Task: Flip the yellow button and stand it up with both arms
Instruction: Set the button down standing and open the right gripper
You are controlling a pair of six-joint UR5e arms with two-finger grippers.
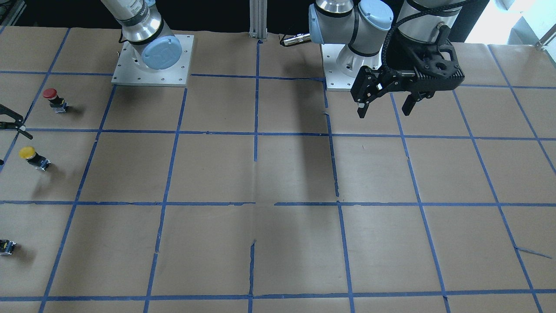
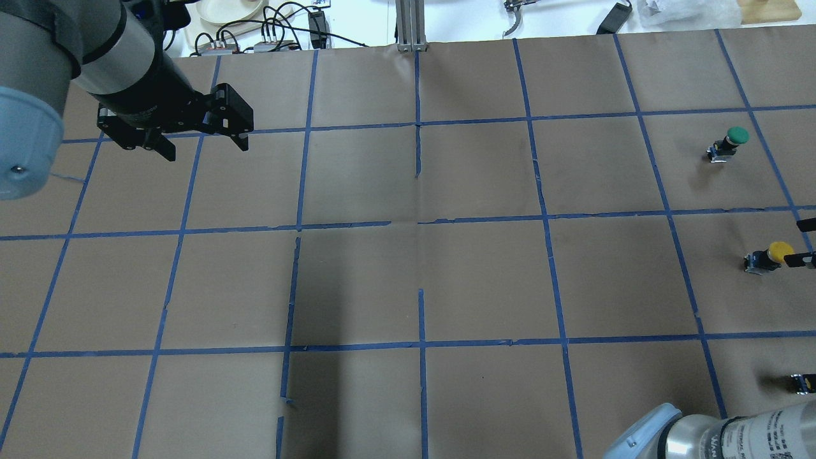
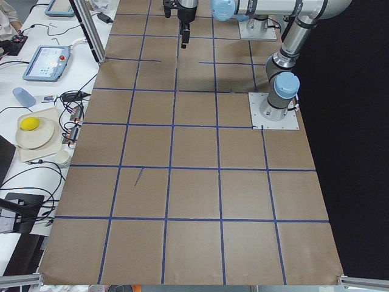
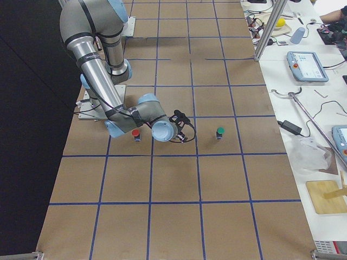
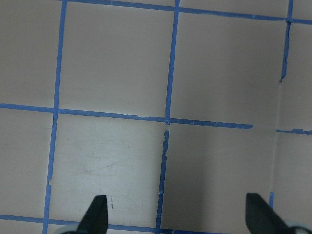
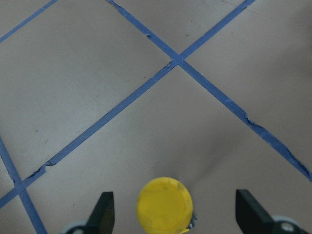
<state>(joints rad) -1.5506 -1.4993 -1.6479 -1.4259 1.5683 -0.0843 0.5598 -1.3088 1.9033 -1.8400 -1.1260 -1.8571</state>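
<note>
The yellow button (image 1: 30, 155) stands upright on the brown paper at the table's right end; it also shows in the overhead view (image 2: 771, 254). In the right wrist view its round yellow cap (image 6: 164, 204) faces the camera, between the two fingertips and apart from both. My right gripper (image 6: 175, 214) is open, low over the table, its fingers either side of the cap; only its tips show in the overhead view (image 2: 803, 242). My left gripper (image 2: 201, 143) is open and empty, held above bare paper far from the button, as the left wrist view (image 5: 178, 217) shows.
A red-capped button (image 1: 54, 99) lies one square nearer the robot, close to my right wrist. A green-capped button (image 2: 730, 141) lies one square farther out. A small dark block (image 1: 6, 246) sits at the frame edge. The right arm's base plate (image 1: 152, 61) stands behind.
</note>
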